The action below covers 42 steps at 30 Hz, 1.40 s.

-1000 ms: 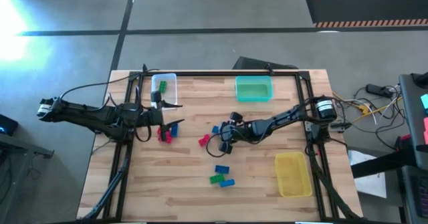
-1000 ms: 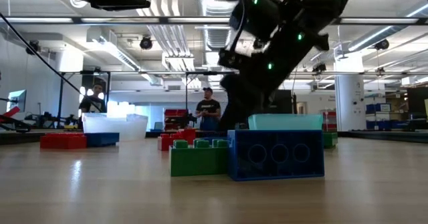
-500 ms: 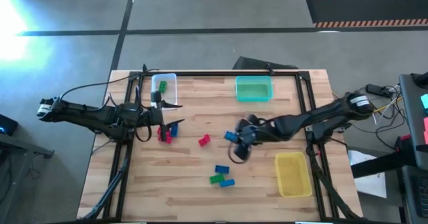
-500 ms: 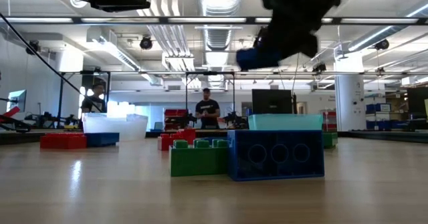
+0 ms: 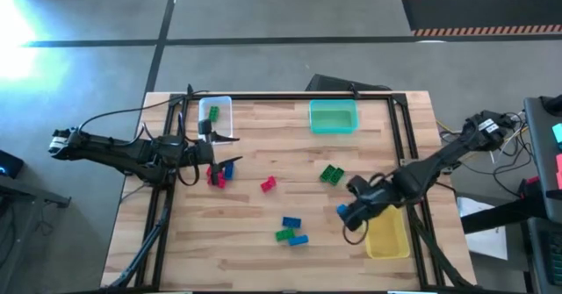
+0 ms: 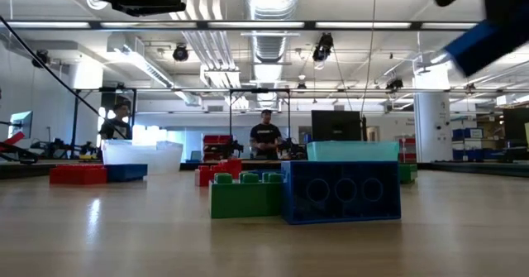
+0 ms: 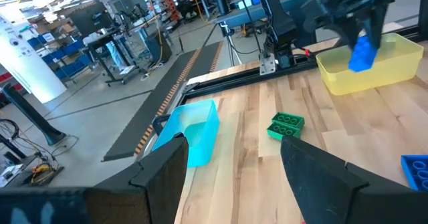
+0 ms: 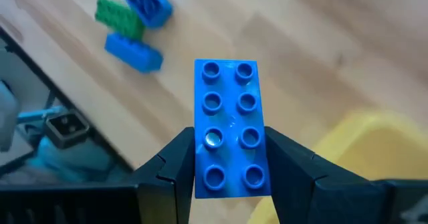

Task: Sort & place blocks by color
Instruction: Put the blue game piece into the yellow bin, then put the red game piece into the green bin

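My right gripper (image 5: 349, 213) is shut on a blue eight-stud block (image 8: 227, 127) and hovers beside the yellow bin's (image 5: 386, 230) left rim. The left wrist view shows that block (image 7: 362, 52) in the air by the yellow bin (image 7: 374, 73). My left gripper (image 5: 213, 161) is open near the table's left edge, above a red block (image 5: 217, 178) and a blue block (image 5: 229, 167). Loose on the wood lie two green blocks (image 5: 332, 174), a red one (image 5: 268, 184), and a blue-green-blue cluster (image 5: 291, 231). One green block (image 5: 213, 113) lies in the clear bin (image 5: 216, 118). My right gripper pinches the blue block between its two fingers (image 8: 172, 167), one on each long side (image 8: 199, 150), toward one end of the block. The fingers come from above, pointing down. The block is lifted clear of the table and hangs below them (image 6: 488, 45), studs facing the wrist camera.
A teal bin (image 5: 334, 117) stands at the far edge, middle right. The black frame rails (image 5: 399, 136) run along the table's sides. In the low view a green block (image 6: 244, 198) and a blue block (image 6: 340, 190) stand close to the camera. People stand in the room far behind.
My right gripper has lifted the blue block off the table's middle and carried it toward the near right, up to the yellow bin. The two green blocks that lay beside it stay on the wood, now uncovered. The left arm has kept still.
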Each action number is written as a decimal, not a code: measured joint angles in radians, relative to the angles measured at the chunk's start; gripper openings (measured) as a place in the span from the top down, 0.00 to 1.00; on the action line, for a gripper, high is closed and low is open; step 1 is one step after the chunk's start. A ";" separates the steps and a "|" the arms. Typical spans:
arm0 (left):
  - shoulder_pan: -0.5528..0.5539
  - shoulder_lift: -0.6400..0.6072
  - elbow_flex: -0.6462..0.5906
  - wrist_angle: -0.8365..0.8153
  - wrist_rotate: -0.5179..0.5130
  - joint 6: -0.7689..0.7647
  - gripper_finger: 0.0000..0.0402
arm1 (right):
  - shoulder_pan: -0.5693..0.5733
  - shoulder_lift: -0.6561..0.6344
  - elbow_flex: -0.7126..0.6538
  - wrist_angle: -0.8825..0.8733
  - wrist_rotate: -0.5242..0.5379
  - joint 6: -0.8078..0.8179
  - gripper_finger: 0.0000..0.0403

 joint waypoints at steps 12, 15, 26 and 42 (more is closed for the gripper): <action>0.000 0.000 0.000 0.000 0.000 0.000 0.44 | 0.260 0.001 0.000 -0.343 -0.088 0.464 0.67; 0.000 0.000 0.000 0.000 0.000 0.000 0.44 | 0.296 0.002 -0.004 -0.383 -0.106 0.533 0.67; 0.000 0.000 0.000 -0.001 0.000 0.000 0.44 | 0.310 0.038 -0.027 -0.374 -0.107 0.546 0.61; 0.000 0.000 0.000 -0.002 0.000 0.000 0.44 | 0.310 0.073 -0.027 -0.352 -0.074 0.494 0.49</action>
